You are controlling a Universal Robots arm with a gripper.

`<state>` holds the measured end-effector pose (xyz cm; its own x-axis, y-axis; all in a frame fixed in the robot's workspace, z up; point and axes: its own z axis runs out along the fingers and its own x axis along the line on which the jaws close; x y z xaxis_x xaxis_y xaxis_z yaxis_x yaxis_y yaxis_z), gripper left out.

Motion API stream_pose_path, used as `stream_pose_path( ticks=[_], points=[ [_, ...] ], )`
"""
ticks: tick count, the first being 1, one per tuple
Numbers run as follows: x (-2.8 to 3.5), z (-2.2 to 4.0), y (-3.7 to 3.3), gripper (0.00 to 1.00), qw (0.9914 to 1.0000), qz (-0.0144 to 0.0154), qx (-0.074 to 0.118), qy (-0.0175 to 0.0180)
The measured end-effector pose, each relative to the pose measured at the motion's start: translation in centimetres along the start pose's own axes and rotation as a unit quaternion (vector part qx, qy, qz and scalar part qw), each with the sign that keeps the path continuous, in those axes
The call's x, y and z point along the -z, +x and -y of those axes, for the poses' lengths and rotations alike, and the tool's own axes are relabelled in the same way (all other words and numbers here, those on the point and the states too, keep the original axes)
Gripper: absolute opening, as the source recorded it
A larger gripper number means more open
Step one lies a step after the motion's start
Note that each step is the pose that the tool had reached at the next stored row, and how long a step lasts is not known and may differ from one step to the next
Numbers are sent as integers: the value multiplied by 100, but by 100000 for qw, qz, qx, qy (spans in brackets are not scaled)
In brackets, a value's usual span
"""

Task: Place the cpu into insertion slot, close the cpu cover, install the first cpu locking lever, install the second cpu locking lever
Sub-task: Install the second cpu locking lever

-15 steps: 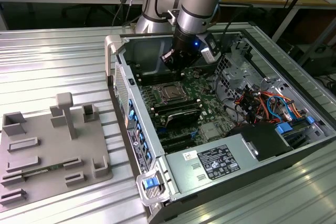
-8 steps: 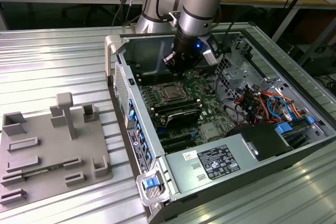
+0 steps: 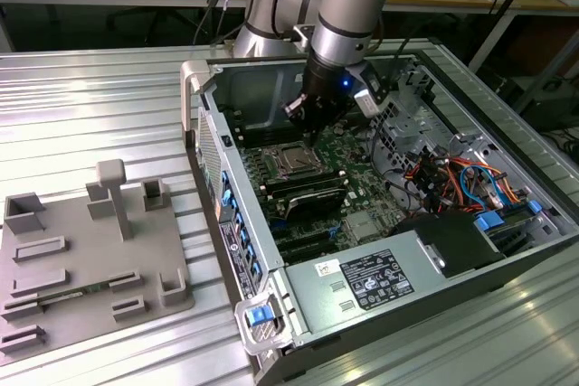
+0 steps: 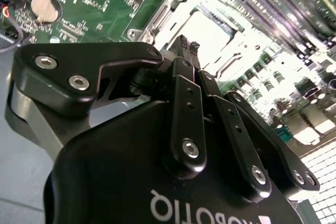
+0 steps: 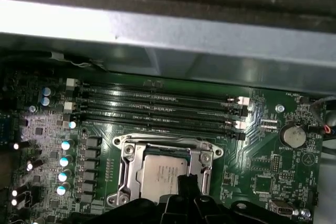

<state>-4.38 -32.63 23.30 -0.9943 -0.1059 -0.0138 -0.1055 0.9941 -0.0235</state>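
The cpu (image 5: 160, 174), a dull silver square, lies in the insertion slot (image 3: 294, 162) on the green motherboard inside the open computer case. The cpu cover (image 5: 129, 169), a silver frame, lies flat around the chip with the chip showing through its window. A thin metal lever rod (image 5: 168, 141) runs along the socket's edge nearest the memory slots. My gripper (image 5: 188, 181) hangs right over the socket's edge, its black fingertips pressed together with nothing visible between them. It also shows in the second wrist view (image 4: 186, 43) and in the exterior view (image 3: 310, 133).
Long black memory slots (image 5: 157, 108) run beside the socket, under the case's grey wall (image 5: 157, 30). A coin battery (image 5: 292, 136) sits on the board. Cables (image 3: 452, 178) and a power supply (image 3: 362, 282) crowd the case. A grey fixture tray (image 3: 90, 259) lies at the exterior view's left.
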Motion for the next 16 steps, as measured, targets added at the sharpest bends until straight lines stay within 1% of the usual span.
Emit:
stream_pose_path(
  ticks=[3, 4, 6, 16],
  points=[
    [5, 34, -3, 11, 99999, -45, -17, 338],
    [6, 43, -5, 11, 99999, -54, -75, 364],
    [6, 52, -19, 11, 99998, -60, -418, 384],
    [7, 53, -20, 11, 99998, -69, -461, 387]
  ],
)
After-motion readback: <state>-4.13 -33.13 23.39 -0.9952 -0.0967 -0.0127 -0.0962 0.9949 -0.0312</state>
